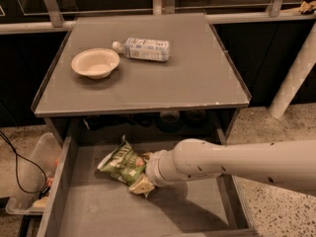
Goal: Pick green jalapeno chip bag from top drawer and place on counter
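The gripper (147, 174) sits at the end of the pale arm (237, 164), low inside the top drawer (89, 211), with its fingers in view and pressed against the green jalapeno chip bag (122, 162). Whether it is clamped on the bag or merely touching it cannot be told from here.

The bag spreads out to the left of the gripper, crumpled, with one whitish sealed end poking out just below the gripper and the other end pointing up and away to the left. It is within the drawer's walls, toward the back. The drawer's bare grey bottom stretches below and to the left of the gripper.

Above the gripper lies the counter (197, 83). On it, well above and left of the gripper, stands a pale bowl (95, 63), and just right of the bowl a clear bottle (143, 49) lies on its side. Far left of the gripper, outside the drawer, sits a clear plastic bin (29, 181) beside a black cable (15, 164).
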You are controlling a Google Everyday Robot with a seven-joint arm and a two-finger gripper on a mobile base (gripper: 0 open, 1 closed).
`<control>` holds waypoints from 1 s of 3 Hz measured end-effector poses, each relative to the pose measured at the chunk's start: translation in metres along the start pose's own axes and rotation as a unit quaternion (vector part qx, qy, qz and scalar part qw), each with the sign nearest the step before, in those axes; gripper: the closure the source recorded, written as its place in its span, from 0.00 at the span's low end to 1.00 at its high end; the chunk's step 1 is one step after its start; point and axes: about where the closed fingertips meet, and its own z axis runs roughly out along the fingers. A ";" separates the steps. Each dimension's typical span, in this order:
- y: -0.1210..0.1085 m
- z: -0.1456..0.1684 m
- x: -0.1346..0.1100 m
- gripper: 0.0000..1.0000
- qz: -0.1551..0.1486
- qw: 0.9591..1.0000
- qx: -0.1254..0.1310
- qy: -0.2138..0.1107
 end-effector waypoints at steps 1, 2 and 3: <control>0.000 0.000 0.000 0.88 0.000 1.000 0.000 0.000; 0.000 -0.003 -0.001 1.00 -0.002 1.000 -0.007 -0.002; 0.000 -0.022 -0.003 1.00 -0.002 1.000 -0.023 -0.013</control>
